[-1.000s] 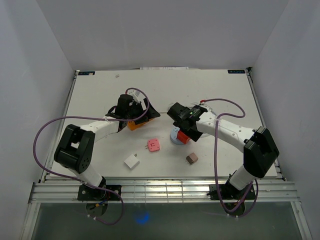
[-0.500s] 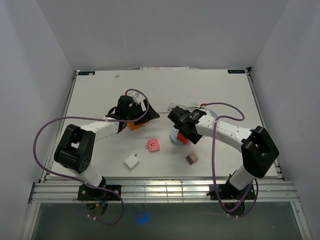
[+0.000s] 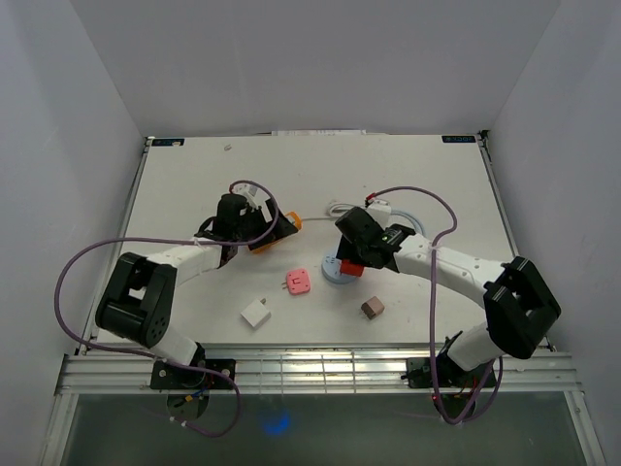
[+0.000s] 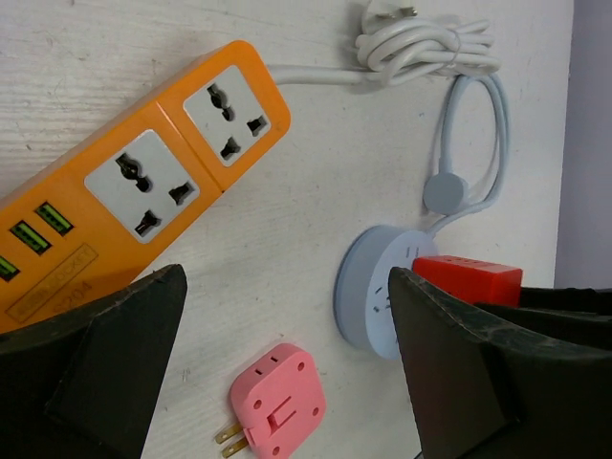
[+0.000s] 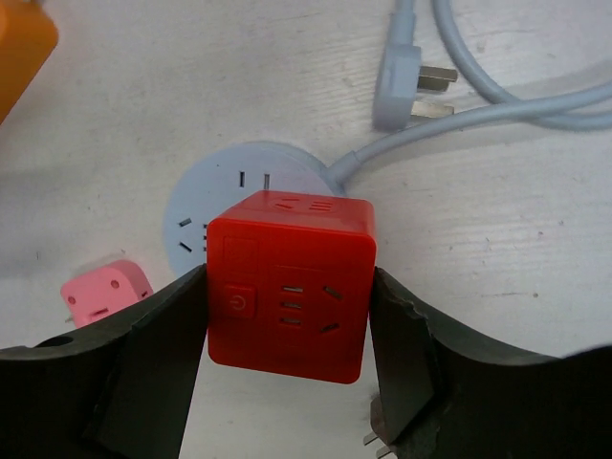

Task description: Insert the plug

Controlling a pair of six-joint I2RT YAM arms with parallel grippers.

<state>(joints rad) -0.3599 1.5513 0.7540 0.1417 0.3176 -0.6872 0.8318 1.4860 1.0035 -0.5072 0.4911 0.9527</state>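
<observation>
The plug is a red cube with a power button and socket holes on its face. My right gripper is shut on it, a finger pressed against each side. The cube hangs over the near edge of a round pale-blue socket, whose slots show above and to the left of it. In the top view the red cube sits at the round socket in mid-table. My left gripper stands open and holds nothing, beside the orange power strip.
A pink adapter lies left of the round socket. A white adapter and a brown one lie nearer the front edge. The socket's looped pale-blue cable and its wall plug lie behind it.
My right gripper has closed onto the red cube and its arm has swung out to the right. The left gripper has turned and shifted slightly left by the orange strip.
</observation>
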